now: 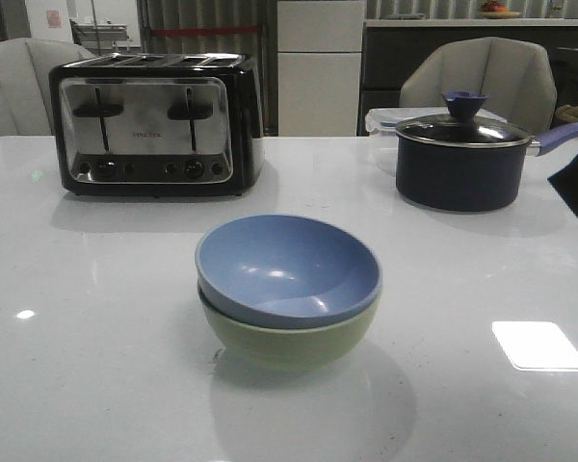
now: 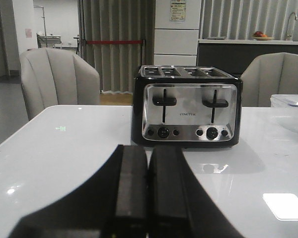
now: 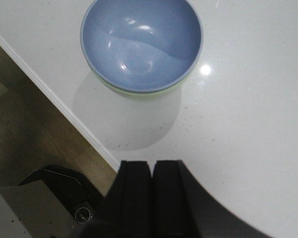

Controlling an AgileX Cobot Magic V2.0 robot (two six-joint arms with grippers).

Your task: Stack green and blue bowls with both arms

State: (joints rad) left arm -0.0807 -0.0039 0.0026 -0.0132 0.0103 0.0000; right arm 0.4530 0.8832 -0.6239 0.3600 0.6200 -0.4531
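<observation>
Centrally, in the lower middle of the front view, the blue bowl (image 1: pixel 287 269) is seen nested inside the green bowl (image 1: pixel 289 342), slightly tilted so that its rim sits higher at the left than at the right. Both are carried by the white counter (image 1: pixel 96 366). No tool is touching either bowl.

At the upper left of the front view a black and chrome toaster (image 1: pixel 154 125) is placed, and at the upper right a dark lidded saucepan (image 1: pixel 459 159) with a bluish handle is set, well apart from the bowls. A clear lidded container (image 1: pixel 380 123) is partly hidden behind the saucepan. A dark part of an arm is cut off by the right edge.

From the left wrist camera, the left tool (image 2: pixel 148 198) is shown with its fingers pressed together and nothing between them, the toaster (image 2: pixel 187 106) lying ahead of it.

From the right wrist camera, the right tool (image 3: pixel 151 198) is likewise shown closed and empty, above the counter edge, with the stacked bowls (image 3: pixel 141 44) near but apart from it.
</observation>
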